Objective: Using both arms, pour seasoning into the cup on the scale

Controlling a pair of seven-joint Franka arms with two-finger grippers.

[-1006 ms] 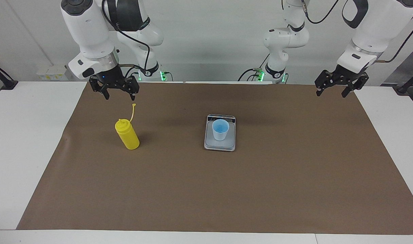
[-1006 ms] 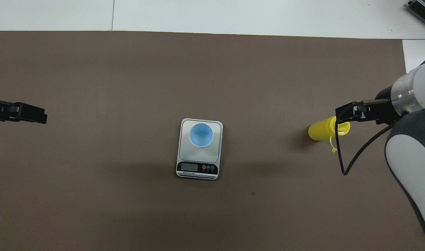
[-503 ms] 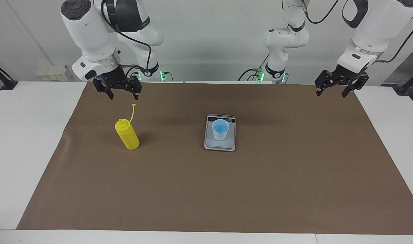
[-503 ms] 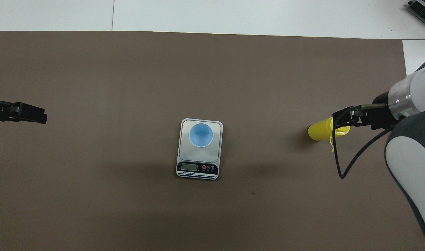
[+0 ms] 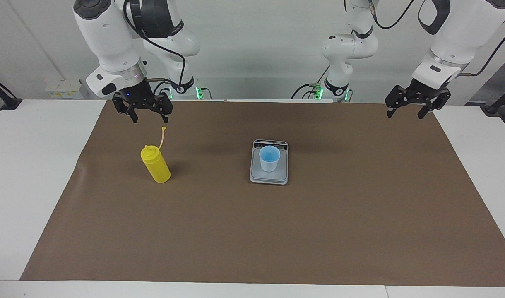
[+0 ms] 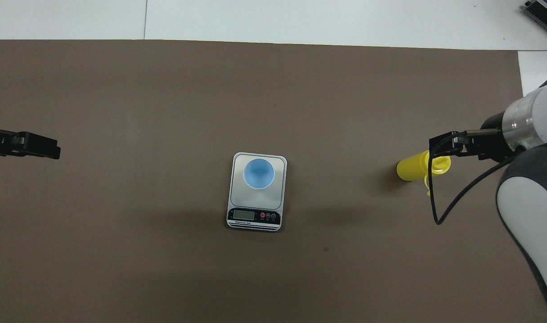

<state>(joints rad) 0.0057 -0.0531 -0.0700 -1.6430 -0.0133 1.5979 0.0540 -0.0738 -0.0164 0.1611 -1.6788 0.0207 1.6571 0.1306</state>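
The yellow seasoning bottle stands upright on the brown mat toward the right arm's end, its cap strap sticking up. It also shows in the overhead view. My right gripper hangs open and empty above the bottle's cap strap, not touching it; the overhead view shows it over the bottle's top. The light-blue cup stands on the silver scale at the mat's middle, and both show in the overhead view, the cup and the scale. My left gripper waits open over the mat's side edge at the left arm's end.
A brown paper mat covers most of the white table. The arm bases with cables stand at the robots' edge of the table. A dark cable loops down from the right wrist.
My right gripper has shifted slightly sideways above the bottle and its wrist has turned a little. The left arm, bottle, cup and scale have not moved.
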